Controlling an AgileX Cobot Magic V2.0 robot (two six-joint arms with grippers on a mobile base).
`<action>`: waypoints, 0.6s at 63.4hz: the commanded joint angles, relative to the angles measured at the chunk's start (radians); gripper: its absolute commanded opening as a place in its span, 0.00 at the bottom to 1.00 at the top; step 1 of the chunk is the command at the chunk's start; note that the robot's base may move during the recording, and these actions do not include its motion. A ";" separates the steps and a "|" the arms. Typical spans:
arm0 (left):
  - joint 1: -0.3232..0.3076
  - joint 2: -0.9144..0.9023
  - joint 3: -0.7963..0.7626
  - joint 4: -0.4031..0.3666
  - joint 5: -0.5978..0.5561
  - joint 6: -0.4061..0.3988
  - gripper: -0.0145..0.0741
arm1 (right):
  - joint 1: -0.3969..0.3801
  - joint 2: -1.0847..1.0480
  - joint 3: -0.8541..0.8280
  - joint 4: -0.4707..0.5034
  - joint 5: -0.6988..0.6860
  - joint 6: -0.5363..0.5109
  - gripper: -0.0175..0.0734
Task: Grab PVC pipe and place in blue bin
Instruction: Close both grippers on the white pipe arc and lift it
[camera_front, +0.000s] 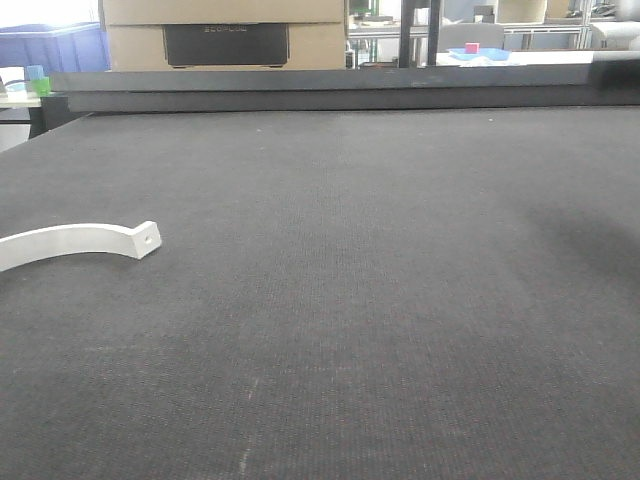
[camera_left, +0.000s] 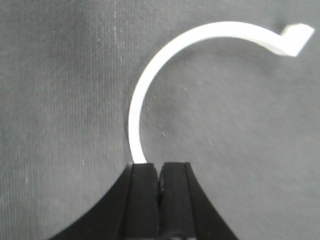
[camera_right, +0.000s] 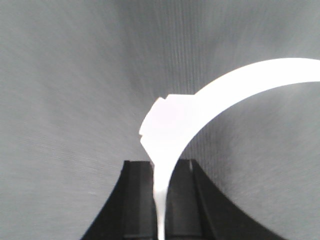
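Front view: the PVC pipe (camera_front: 70, 238) lies near left on the counter (camera_front: 380, 300), no gripper visible; left wrist: the left gripper (camera_left: 159, 167) is clenched, jaws together, the pipe's end touching its tip, seemingly unpinched; right wrist: the right gripper (camera_right: 161, 167) grasps a second white arc (camera_right: 240, 80); grabbing seems underway; next, reach the blue bin.
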 joint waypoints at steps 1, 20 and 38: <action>-0.005 0.077 -0.018 0.030 0.013 -0.009 0.04 | 0.001 -0.054 -0.015 -0.003 0.001 -0.012 0.01; -0.005 0.141 -0.018 0.035 -0.060 -0.009 0.52 | 0.001 -0.077 -0.015 -0.003 -0.003 -0.012 0.01; -0.005 0.225 -0.007 0.051 -0.099 -0.009 0.42 | 0.001 -0.077 -0.015 -0.003 -0.018 -0.012 0.01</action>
